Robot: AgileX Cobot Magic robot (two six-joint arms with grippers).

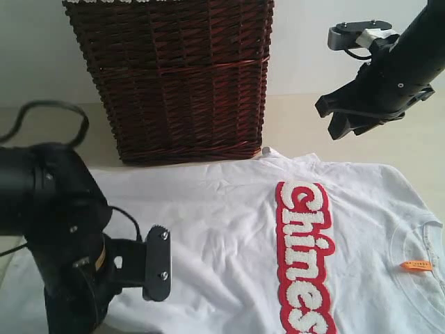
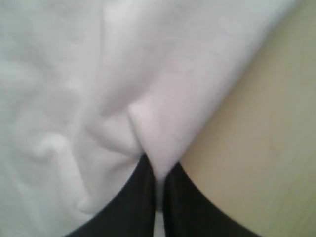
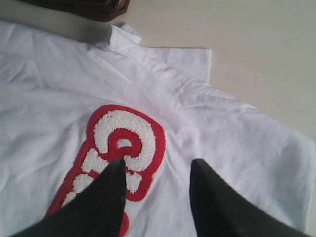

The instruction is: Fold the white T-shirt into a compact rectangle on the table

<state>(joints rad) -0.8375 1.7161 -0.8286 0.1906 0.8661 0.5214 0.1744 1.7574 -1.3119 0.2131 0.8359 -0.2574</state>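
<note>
Where the smooth cream table point(image 1: 417, 149) fills the frame, the shirt point(image 1: 222, 229) lies flat across the lower half, soft white cotton with shallow wrinkles. Its long axis runs left to right: the collar with a small orange tag point(image 1: 416, 265) sits at the right edge, the hem toward the lower left. A red band point(image 1: 302, 257) of fuzzy, rounded white letters runs top to bottom across the chest, right of centre. One short sleeve point(image 1: 292, 161) points to the upper middle, its corner just beside the basket point(image 1: 181, 83), a dark brown box of tightly woven wicker at the upper centre.

The left gripper point(image 2: 159, 170), hidden behind its black arm at the lower left, has its dark tapered fingers point(image 2: 138, 197) pressed together on a raised ridge at the shirt's edge, with bare table beside it. The right gripper point(image 1: 348, 118) hangs in the air at the upper right, not touching the cloth. Its black pointed fingers point(image 3: 108, 197) stand moderately apart with nothing between them.
</note>
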